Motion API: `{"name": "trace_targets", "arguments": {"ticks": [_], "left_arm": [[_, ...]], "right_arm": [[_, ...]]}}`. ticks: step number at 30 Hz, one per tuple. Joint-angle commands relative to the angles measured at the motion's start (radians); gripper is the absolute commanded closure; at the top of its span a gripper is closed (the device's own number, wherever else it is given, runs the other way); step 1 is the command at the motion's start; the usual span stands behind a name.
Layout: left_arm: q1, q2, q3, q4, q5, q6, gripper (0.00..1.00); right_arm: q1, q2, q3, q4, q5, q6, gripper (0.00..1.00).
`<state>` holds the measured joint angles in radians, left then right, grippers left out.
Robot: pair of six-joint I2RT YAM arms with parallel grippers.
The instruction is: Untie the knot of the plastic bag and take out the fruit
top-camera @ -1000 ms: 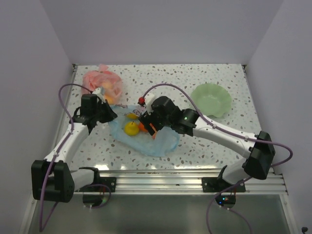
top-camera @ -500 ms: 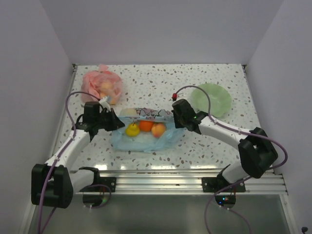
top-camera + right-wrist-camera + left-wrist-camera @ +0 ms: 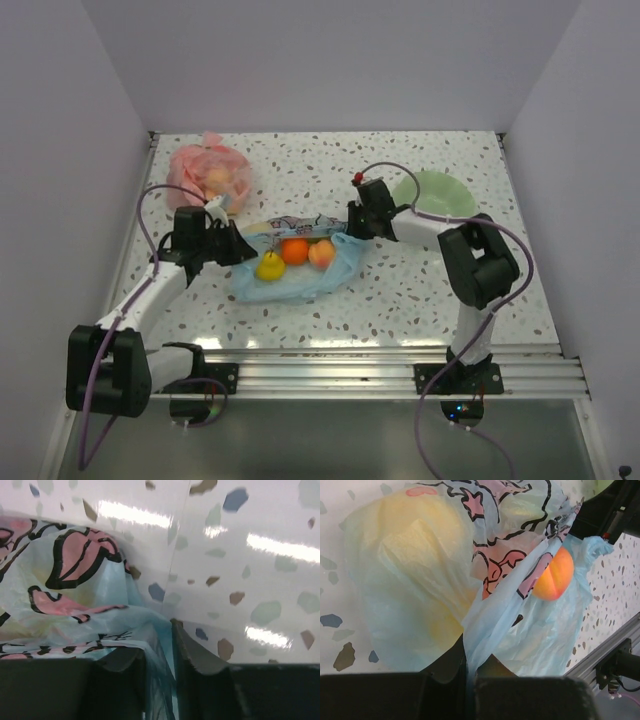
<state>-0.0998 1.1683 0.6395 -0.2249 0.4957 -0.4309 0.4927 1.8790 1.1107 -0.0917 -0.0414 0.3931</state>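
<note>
K: Right tool [image 3: 352, 226] had travelled from over the middle of the plastic bag [image 3: 290, 288] out to its right end, toward the green bowl [image 3: 436, 203], with its arm folded back. Left tool [image 3: 228, 246] barely shifted

M: Grip state?

K: Both pressed onto film. Left wrist view: a twisted strip of blue plastic ran down between the fingers [image 3: 447, 667]. Right wrist view: thin blue film was caught between the fingers [image 3: 200, 664]. Each tool was pinching the bag, at opposite ends

M: Effect on the bag?

K: It was stretched lengthwise between the two tools, printed band [image 3: 300, 226] drawn taut along the far side. It lay on the worktop [image 3: 400, 290], near the pink bag [image 3: 208, 172] but apart from it. Three fruits sat in a row mid-bag: yellow fruit [image 3: 269, 266], orange fruit [image 3: 294, 251], peach fruit [image 3: 321, 254]. A second earlier they were bunched under the right tool

M: Knot?

K: None was visible in any view, and I could not tell whether the mouth was fully open. Judgement: the pull served to loosen or spread the opening. Fruit was not yet out, so removal remained to do
</note>
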Motion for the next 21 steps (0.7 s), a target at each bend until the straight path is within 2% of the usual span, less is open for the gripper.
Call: {"name": "trace_targets", "arguments": {"ticks": [1, 2, 3, 7, 11, 18, 21], "left_arm": [[0.031, -0.029, 0.048, 0.045, -0.074, -0.031, 0.99], [0.031, -0.027, 0.054, 0.044, -0.075, -0.032, 0.99], [0.031, -0.022, 0.057, 0.045, -0.080, -0.038, 0.99], [0.031, 0.007, 0.087, 0.029, -0.079, -0.097, 1.00], [0.028, 0.005, 0.077, 0.029, -0.111, -0.108, 1.00], [0.026, -0.013, 0.071, 0.016, -0.141, -0.103, 1.00], [0.025, -0.024, 0.063, -0.001, -0.158, -0.089, 1.00]], "right_arm": [[-0.052, 0.034, 0.145, -0.028, 0.044, -0.074, 0.73], [-0.052, 0.032, 0.175, -0.048, 0.044, -0.091, 0.66], [-0.051, 0.016, 0.220, -0.080, 0.046, -0.129, 0.49], [-0.046, -0.070, 0.296, -0.193, 0.012, -0.181, 0.24], [-0.004, -0.179, 0.298, -0.247, 0.040, -0.240, 0.18], [0.090, -0.326, 0.359, -0.332, 0.130, -0.336, 0.18], [0.121, -0.357, 0.336, -0.321, 0.078, -0.327, 0.22]]}}
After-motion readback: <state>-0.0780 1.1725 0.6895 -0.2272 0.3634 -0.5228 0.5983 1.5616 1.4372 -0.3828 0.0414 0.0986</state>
